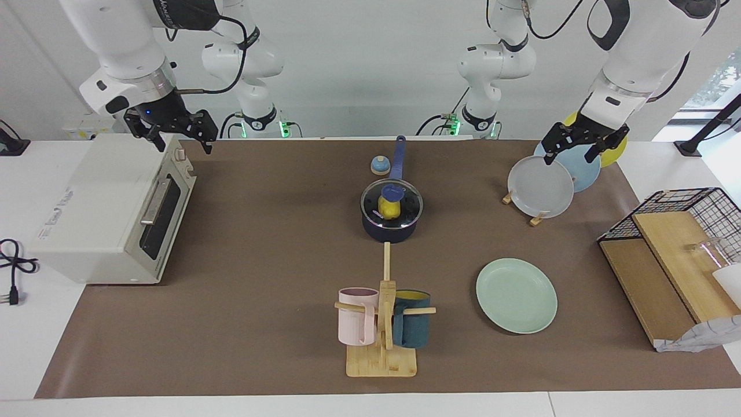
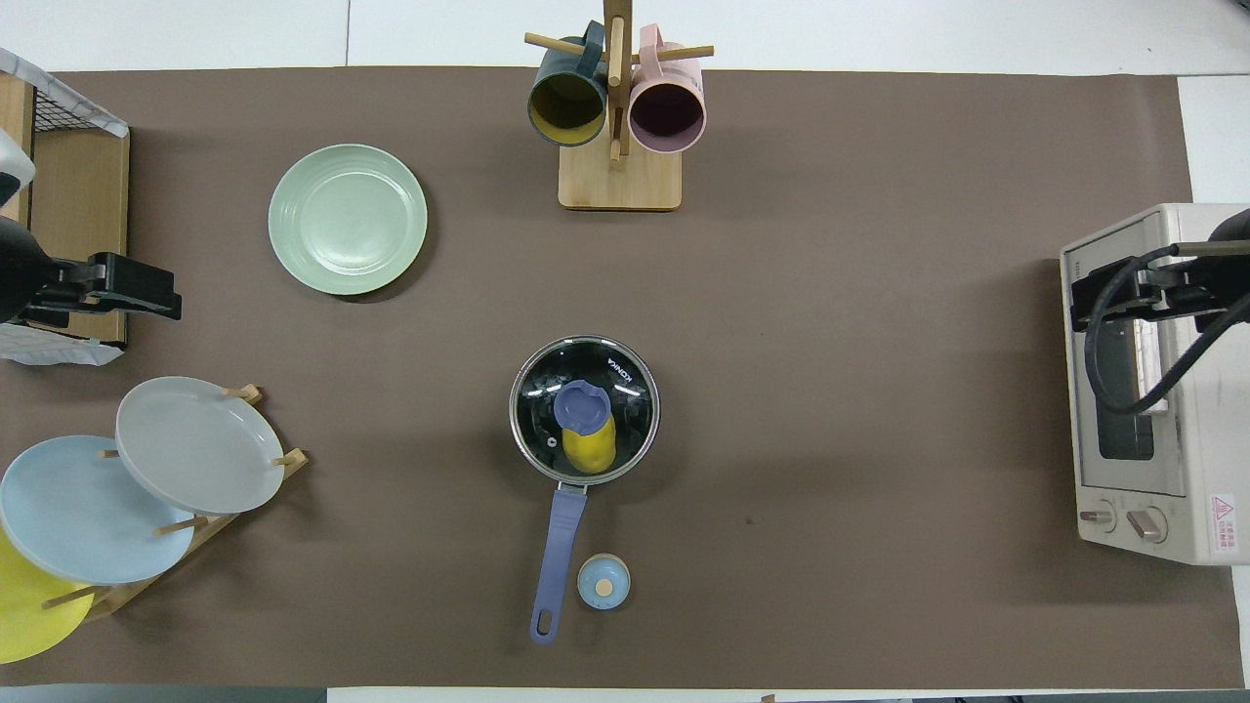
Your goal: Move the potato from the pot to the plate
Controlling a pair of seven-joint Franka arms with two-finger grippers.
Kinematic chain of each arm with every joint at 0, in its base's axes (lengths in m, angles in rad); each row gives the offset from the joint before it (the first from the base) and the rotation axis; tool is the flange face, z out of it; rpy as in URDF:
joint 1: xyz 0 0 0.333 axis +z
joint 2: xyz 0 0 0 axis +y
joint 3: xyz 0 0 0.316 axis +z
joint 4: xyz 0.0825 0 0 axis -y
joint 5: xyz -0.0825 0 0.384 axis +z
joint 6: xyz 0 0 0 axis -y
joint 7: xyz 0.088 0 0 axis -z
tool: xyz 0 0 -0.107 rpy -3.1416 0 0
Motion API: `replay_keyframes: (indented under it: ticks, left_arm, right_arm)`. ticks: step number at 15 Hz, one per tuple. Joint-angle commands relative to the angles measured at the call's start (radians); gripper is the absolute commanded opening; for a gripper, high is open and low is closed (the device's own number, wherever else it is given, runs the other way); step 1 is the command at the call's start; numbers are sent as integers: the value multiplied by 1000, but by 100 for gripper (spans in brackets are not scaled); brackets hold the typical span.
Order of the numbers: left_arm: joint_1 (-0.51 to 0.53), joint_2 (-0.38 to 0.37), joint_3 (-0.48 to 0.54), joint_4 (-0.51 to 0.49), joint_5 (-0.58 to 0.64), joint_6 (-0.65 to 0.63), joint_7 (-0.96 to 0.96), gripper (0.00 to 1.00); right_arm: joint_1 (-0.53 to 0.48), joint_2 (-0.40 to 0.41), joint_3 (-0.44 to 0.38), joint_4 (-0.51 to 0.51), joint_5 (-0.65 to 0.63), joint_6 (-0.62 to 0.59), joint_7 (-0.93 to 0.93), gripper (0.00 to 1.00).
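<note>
The yellow potato lies inside the dark navy pot in the middle of the table, under a glass lid with a blue knob. In the overhead view the potato shows through the lid, and the pot's blue handle points toward the robots. The mint-green plate lies empty, farther from the robots than the pot, toward the left arm's end. My left gripper is open above the table near the plate rack. My right gripper is open over the toaster oven.
A toaster oven stands at the right arm's end. A mug tree with a pink and a teal mug stands farther out than the pot. A rack with grey, light blue and yellow plates and a wire basket are at the left arm's end. A small blue round object sits beside the pot handle.
</note>
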Motion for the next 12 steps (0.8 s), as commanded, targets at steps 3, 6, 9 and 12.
replay_keyframes:
  ticks: [3, 6, 9, 12]
  left_arm:
    - [11, -18, -8, -7, 18, -14, 7, 100]
    - [11, -18, -8, -7, 18, -14, 7, 100]
    - [11, -18, -8, -7, 18, -14, 7, 100]
    - [11, -18, -8, -7, 18, -14, 7, 100]
  right_arm:
    - [-22, -17, 10, -26, 18, 24, -17, 100]
    - [-22, -17, 10, -26, 18, 24, -15, 100]
    - [-19, -19, 10, -26, 18, 22, -15, 100]
    - [-11, -28, 12, -55, 18, 24, -24, 100]
